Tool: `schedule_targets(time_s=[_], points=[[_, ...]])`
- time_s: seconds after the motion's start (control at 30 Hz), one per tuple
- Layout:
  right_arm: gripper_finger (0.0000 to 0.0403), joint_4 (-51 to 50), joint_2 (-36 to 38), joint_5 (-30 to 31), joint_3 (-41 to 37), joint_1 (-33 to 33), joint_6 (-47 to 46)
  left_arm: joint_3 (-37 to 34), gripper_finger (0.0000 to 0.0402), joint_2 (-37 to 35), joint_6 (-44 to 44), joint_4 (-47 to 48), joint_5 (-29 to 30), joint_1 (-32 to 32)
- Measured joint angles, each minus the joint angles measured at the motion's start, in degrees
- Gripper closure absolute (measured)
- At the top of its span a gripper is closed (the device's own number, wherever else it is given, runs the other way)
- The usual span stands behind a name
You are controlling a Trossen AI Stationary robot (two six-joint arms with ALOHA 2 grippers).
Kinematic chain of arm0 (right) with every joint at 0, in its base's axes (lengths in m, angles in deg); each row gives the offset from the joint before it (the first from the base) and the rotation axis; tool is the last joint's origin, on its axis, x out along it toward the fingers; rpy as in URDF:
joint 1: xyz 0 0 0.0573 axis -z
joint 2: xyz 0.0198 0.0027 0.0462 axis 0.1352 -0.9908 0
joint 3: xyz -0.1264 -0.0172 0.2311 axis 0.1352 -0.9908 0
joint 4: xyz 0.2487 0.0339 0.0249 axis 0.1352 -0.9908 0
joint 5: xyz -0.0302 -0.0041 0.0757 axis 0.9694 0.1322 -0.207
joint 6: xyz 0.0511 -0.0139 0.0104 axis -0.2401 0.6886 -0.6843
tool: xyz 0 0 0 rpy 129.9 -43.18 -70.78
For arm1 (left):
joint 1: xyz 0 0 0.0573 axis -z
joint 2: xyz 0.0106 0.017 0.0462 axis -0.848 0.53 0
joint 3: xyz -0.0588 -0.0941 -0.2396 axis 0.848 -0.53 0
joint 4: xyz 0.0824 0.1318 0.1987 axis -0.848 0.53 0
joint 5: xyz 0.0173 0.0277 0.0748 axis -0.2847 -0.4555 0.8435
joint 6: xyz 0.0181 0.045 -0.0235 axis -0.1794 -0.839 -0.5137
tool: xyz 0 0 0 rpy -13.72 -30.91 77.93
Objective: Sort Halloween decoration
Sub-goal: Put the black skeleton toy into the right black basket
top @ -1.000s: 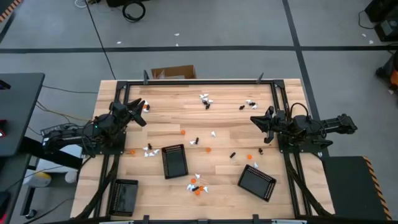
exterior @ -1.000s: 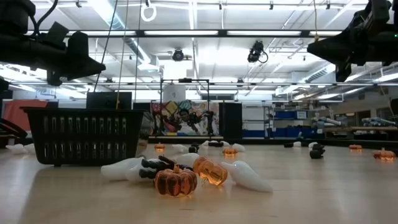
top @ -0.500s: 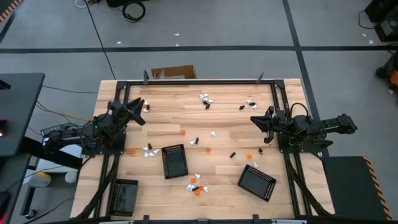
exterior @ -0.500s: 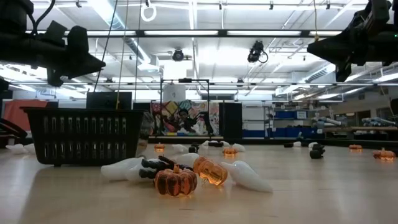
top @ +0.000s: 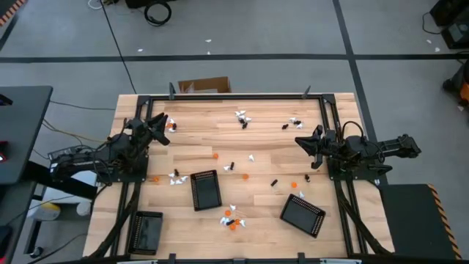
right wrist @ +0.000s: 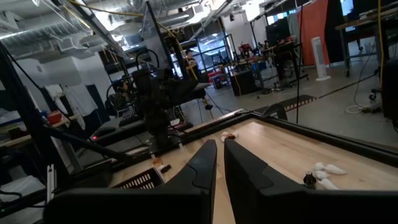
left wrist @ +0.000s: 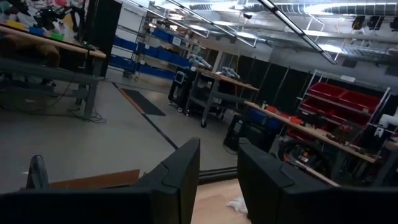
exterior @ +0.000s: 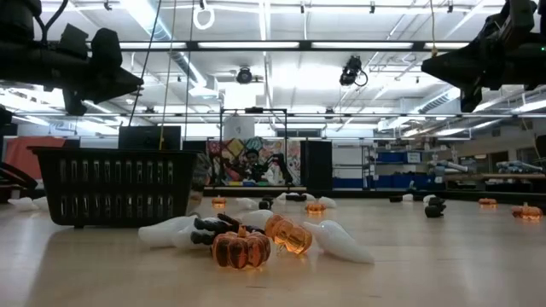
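The Halloween decoration lies scattered on the wooden table as tiny orange, white and black pieces. One cluster [top: 233, 218] sits near the front edge, and the low view shows it as orange pumpkins [exterior: 241, 247] among white pieces [exterior: 341, 243]. Other pieces lie at the far middle [top: 242, 117] and far right [top: 294, 122]. My left gripper [top: 163, 126] hovers above the table's far left, open and empty [left wrist: 219, 149]. My right gripper [top: 299, 141] hovers at the right side, shut and empty [right wrist: 220, 144]. Both hang well above the table [exterior: 128, 81] [exterior: 431, 60].
Two black trays rest on the table, one at centre left [top: 206, 189] and one at front right [top: 303, 215]. A third [top: 147, 232] sits at the front left corner. A black frame [top: 234, 96] borders the table, and a cardboard box [top: 204, 86] stands beyond the far edge.
My left gripper has rolled a little and tipped slightly upward, its fingers swinging a bit toward the table's far edge. It has stayed open and in the same place.
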Motion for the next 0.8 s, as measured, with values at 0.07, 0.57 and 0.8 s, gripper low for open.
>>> schedule_targets(time_s=[0.07, 0.57, 0.8], points=[[0.0364, 0.98, 0.00, 0.27, 0.00, -0.01, 0.28, 0.00, 0.0285, 0.02, 0.08, 0.12, -0.56, 0.01], [0.0364, 12.86, 0.00, 1.56, 0.01, 0.03, 0.46, 0.00, 0.0285, 0.02, -1.03, -6.14, -22.61, 0.05], [0.0364, 17.42, 0.00, 11.27, 0.02, 0.11, 1.40, 0.00, 0.0285, 0.02, -3.76, -9.54, -33.29, 0.04]])
